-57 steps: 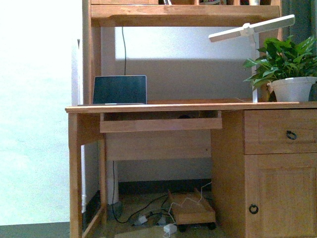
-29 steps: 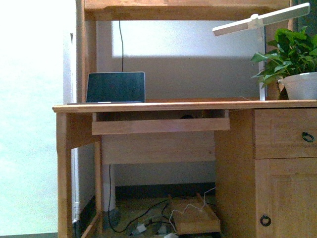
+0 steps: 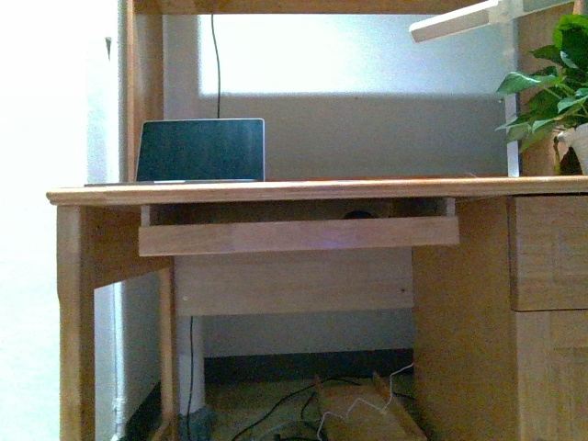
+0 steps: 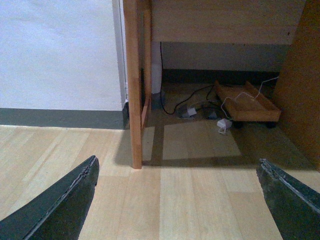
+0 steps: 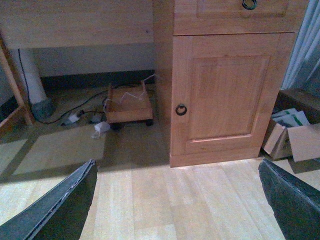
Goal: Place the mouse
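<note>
A small dark domed shape (image 3: 359,215) peeks over the front board of the pull-out tray (image 3: 299,235) under the desk top; it may be the mouse, though only its top shows. Neither arm appears in the front view. In the left wrist view my left gripper (image 4: 177,161) is open over bare wooden floor near the desk's leg (image 4: 133,100), with nothing between its dark fingers (image 4: 65,205). My right gripper (image 5: 176,162) is open too, above the floor in front of the cabinet door (image 5: 225,95), and holds nothing.
A laptop (image 3: 200,150) stands open on the wooden desk (image 3: 303,190) at the left. A potted plant (image 3: 556,83) and a white lamp (image 3: 459,20) are at the right. Under the desk lie cables and a wheeled wooden stand (image 4: 246,102). Cardboard boxes (image 5: 295,132) sit beside the cabinet.
The front view has closed in on the desk: laptop, tray and desk top appear larger, and the plant and lamp have slid toward the right edge.
</note>
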Controlling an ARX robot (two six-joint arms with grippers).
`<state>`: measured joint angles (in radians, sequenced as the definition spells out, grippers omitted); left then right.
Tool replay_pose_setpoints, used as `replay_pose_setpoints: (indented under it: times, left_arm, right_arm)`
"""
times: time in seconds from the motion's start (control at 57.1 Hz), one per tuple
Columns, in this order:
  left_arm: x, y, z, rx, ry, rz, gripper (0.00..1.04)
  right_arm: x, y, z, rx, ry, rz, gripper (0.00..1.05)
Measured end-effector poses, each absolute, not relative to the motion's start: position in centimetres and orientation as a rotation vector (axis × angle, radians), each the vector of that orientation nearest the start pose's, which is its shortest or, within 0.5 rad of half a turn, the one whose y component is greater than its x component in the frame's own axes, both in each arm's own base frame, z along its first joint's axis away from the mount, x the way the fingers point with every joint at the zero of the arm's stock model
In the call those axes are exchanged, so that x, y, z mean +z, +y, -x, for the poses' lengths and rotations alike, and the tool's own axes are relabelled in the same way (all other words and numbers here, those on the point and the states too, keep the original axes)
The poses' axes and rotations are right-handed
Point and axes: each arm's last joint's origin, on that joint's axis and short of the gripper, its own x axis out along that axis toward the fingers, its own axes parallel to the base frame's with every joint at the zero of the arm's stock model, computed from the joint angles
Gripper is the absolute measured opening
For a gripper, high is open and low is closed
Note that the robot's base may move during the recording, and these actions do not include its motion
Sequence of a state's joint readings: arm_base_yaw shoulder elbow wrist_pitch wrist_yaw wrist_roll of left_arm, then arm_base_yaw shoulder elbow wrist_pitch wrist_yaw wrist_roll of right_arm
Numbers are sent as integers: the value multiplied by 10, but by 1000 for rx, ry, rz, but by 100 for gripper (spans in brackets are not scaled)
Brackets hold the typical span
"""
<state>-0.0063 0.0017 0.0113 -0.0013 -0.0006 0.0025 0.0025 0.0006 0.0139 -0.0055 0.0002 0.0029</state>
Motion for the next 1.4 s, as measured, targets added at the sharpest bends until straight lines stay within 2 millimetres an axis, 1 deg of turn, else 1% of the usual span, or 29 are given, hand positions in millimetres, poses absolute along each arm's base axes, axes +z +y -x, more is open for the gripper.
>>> replay_pose_setpoints:
  times: [1.401]
  left_arm:
    - [167, -1, -97, -6, -9, -2, 97]
  right_arm:
    - [168, 0, -97, 3, -8, -2, 97]
